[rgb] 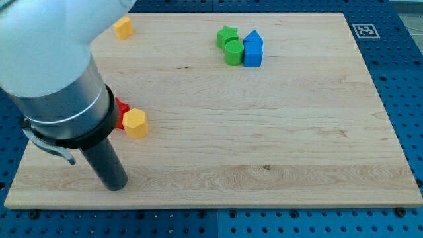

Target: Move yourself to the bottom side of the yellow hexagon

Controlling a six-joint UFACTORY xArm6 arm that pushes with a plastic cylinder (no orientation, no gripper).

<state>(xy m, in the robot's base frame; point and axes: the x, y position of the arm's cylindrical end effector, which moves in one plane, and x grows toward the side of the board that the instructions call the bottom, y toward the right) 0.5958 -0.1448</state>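
Note:
The yellow hexagon (135, 123) lies on the wooden board at the view's left. A red block (121, 110), partly hidden by my arm, touches its upper left side. My rod comes down from the large grey arm at the left, and my tip (115, 185) rests on the board below the hexagon and a little to its left, apart from it.
A second yellow block (123, 27) sits near the board's top left. A green star-like block (227, 36), a green cylinder (233, 53) and two blue blocks (253, 50) cluster at top centre. The wooden board (277, 145) ends close below my tip.

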